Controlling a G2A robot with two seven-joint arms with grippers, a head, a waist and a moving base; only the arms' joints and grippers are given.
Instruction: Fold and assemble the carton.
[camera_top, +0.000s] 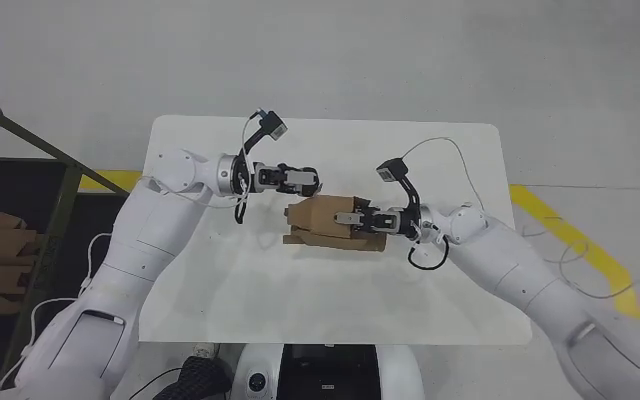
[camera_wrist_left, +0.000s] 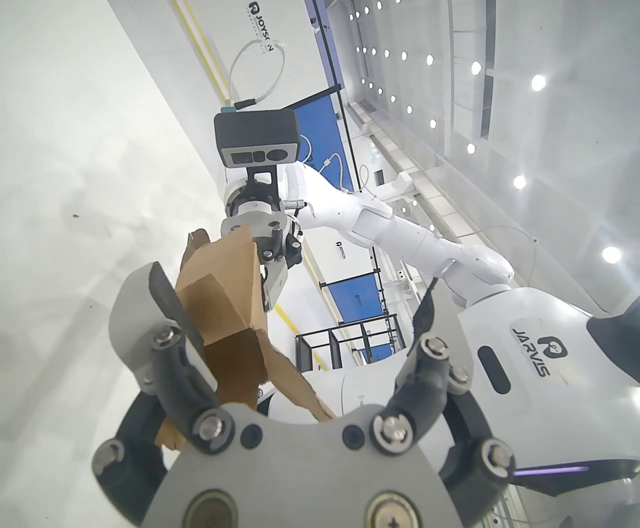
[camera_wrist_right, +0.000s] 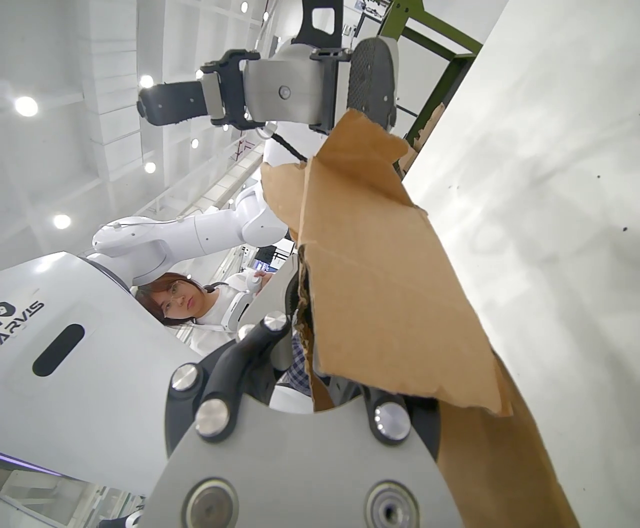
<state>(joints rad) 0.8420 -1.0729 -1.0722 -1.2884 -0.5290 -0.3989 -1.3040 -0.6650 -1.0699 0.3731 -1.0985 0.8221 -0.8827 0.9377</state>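
carton (camera_top: 312, 214): single, brown, partly folded
right gripper (camera_top: 343, 218): clamped on carton's flap
left gripper (camera_top: 314, 186): fingers (camera_wrist_left: 167, 305) wide apart, just beside carton

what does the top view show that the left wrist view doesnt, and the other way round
Top view: the whole white table, with the carton held up above its middle between both arms. Left wrist view: the left gripper up close, its fingers spread open, one beside a raised carton flap, with ceiling lights beyond. Both: the carton and the right gripper gripping it.
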